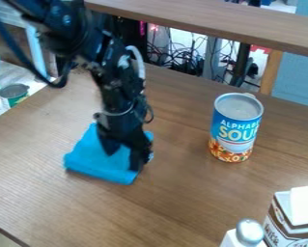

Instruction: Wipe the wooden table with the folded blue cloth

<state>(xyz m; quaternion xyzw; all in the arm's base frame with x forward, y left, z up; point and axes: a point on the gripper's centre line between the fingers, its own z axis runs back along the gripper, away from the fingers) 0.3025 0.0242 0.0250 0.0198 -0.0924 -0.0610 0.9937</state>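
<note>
The pincer [124, 157] hangs with its fingers well parted, with no grip visible; the blue cloth [88, 155] lies on the bench [182, 207] directly beneath it, mostly toward the view's left; the soup can [234, 129] stands well apart, rightward.

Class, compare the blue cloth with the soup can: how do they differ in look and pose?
The blue cloth lies low on the table, while the soup can stands upright. The cloth is plain blue; the can has a patterned label and a metal top. The gripper is at the cloth, and the can stands apart from it. Both rest on the table and show blue.
</note>
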